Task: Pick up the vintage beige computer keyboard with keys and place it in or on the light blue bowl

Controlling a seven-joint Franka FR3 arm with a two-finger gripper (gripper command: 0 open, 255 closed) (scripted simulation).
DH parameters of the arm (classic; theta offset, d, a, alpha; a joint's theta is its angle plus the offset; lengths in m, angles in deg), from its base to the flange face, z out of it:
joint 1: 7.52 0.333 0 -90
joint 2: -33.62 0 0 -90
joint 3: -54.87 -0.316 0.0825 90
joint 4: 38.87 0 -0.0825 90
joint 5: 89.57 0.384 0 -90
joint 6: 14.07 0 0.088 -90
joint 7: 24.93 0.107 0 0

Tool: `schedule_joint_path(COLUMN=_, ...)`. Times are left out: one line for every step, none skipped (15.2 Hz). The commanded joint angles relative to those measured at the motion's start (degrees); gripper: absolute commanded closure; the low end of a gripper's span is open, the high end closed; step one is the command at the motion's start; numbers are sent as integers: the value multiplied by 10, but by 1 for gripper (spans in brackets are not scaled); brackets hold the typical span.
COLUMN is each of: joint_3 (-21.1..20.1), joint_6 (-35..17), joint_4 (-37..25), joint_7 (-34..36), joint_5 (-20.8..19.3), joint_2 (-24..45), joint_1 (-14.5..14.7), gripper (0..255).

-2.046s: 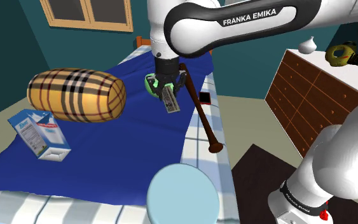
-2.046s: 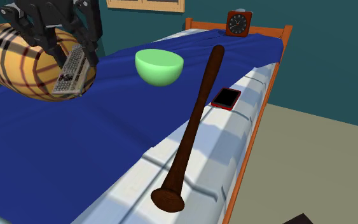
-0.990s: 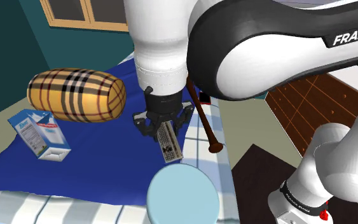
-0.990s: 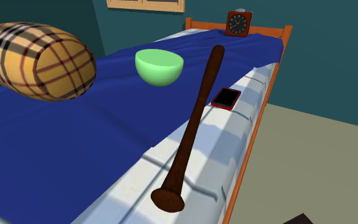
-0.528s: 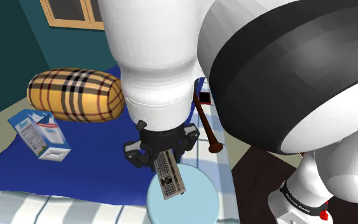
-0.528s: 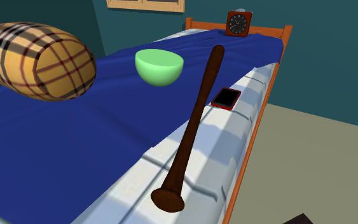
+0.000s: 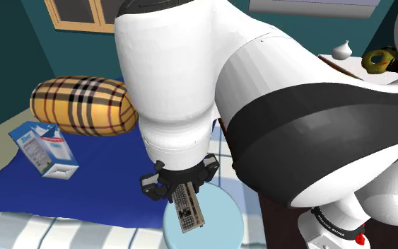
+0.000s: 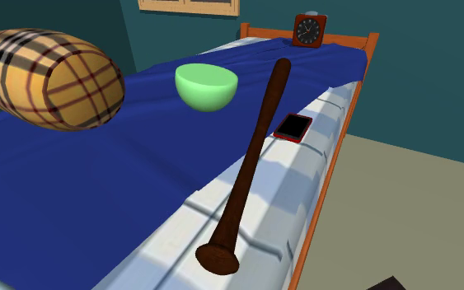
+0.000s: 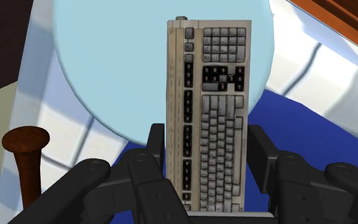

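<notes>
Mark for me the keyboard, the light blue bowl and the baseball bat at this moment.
keyboard [image 9: 212, 114]: wrist view, on its main block of keys.
light blue bowl [image 9: 101, 57]: wrist view, on its bare surface beside the keyboard.
baseball bat [image 8: 255, 148]: second exterior view, midway along its shaft.

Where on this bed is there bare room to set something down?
Bare blanket lies between the plaid bolster, the green bowl and the bat, and between the carton and the gripper. Crowded: the light blue bowl, under the held keyboard.
</notes>
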Motion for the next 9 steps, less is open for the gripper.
schedule_joint_path(joint_3=-2, joint_6=-15, joint_4=12, joint_7=4, joint_5=-2, joint_2=3, joint_1=0, gripper=255)
schedule_joint_path(joint_3=-3, joint_6=-22, joint_4=18, joint_7=6, joint_5=-3, joint_2=5, joint_1=0, gripper=255)
schedule_joint_path(joint_3=-4, joint_6=-30, joint_4=24, joint_7=8, joint_5=-4, joint_2=7, joint_1=0, gripper=255)
schedule_joint_path(joint_3=-5, joint_6=-37, joint_4=30, joint_7=10, joint_5=-6, joint_2=9, joint_1=0, gripper=255)
schedule_joint_path(joint_3=-5, joint_6=-45, joint_4=36, joint_7=12, joint_5=-7, joint_2=11, joint_1=0, gripper=255)
schedule_joint_path(joint_3=-7, joint_6=-57, joint_4=46, joint_7=16, joint_5=-10, joint_2=15, joint_1=0, gripper=255)
schedule_joint_path(joint_3=-7, joint_6=-57, joint_4=46, joint_7=16, joint_5=-10, joint_2=15, joint_1=0, gripper=255)
schedule_joint_path(joint_3=-7, joint_6=-57, joint_4=46, joint_7=16, joint_5=-10, joint_2=15, joint_1=0, gripper=255)
schedule_joint_path(joint_3=-7, joint_6=-57, joint_4=46, joint_7=16, joint_5=-10, joint_2=15, joint_1=0, gripper=255)
